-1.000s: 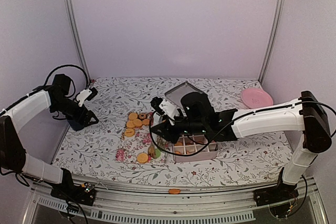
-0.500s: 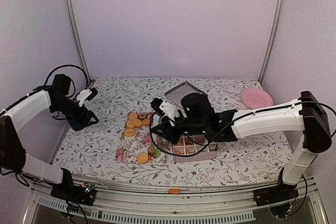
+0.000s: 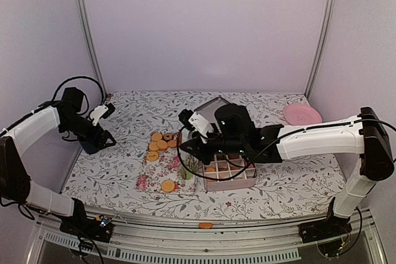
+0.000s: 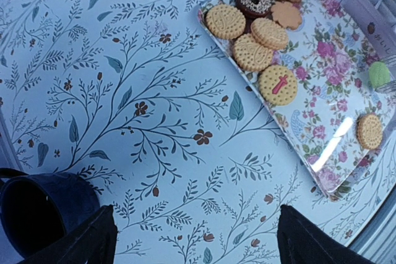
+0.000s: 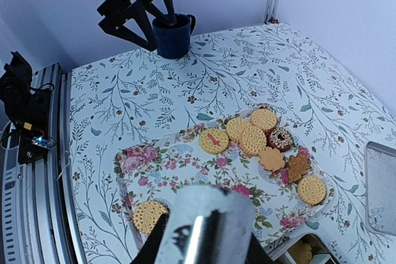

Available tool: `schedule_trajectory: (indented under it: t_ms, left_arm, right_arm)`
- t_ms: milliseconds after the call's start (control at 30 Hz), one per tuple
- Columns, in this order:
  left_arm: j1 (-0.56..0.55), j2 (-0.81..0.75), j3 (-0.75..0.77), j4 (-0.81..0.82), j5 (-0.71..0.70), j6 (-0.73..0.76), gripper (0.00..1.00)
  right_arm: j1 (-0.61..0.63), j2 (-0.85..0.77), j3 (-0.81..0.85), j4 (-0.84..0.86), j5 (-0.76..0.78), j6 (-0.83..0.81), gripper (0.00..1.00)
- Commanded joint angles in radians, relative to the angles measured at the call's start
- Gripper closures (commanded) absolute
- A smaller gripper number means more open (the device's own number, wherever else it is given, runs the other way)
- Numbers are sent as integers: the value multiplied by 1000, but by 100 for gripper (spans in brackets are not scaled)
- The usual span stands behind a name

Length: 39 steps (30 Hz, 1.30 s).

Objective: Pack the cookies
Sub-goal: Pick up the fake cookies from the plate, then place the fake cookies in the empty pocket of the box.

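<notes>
The cookies point(image 4: 253, 54) lie flat, faces up, on a rectangular tray point(image 4: 322, 109) with a pink rose print. They are round, so none has a long axis. The tray's own long side runs away from the arms, slanting to the right.

Most of them are golden discs with dotted faces, overlapping in a cluster at the far end. One of these bears a pink mark point(image 4: 278, 85). Beside them are a dark ring cookie with sprinkles point(image 4: 253, 2) and two brown flower-shaped ones. A lone golden one point(image 4: 370, 131) lies nearer the tray's front end. One more golden cookie point(image 3: 205, 225) rests on the metal rail at the front.

The left fingers point(image 4: 93, 239) stand wide apart above the leaf-printed surface point(image 4: 124, 91), next to a dark blue mug point(image 4: 37, 208).

The right fingers point(image 3: 187, 151) hang over the tray's right edge and grip a clear tool with a pale green cookie lifted in it.

Just right of the tray sits a pale box point(image 3: 247, 180) divided into square cells, with golden cookies in some.
</notes>
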Motion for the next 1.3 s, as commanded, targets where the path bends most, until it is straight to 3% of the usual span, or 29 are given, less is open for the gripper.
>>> schedule_trajectory:
  t_ms: [0, 633, 1267]
  left_arm:
    - [-1, -11, -3, 2, -2, 13, 10]
    - [-2, 9, -2, 13, 14, 10, 10]
    - [-5, 15, 2, 13, 9, 7, 10]
  right_arm:
    - [1, -121, 40, 2, 56, -38, 95]
    - [-71, -520, -268, -196, 230, 43, 94]
    - [-76, -593, -328, -263, 253, 98, 88]
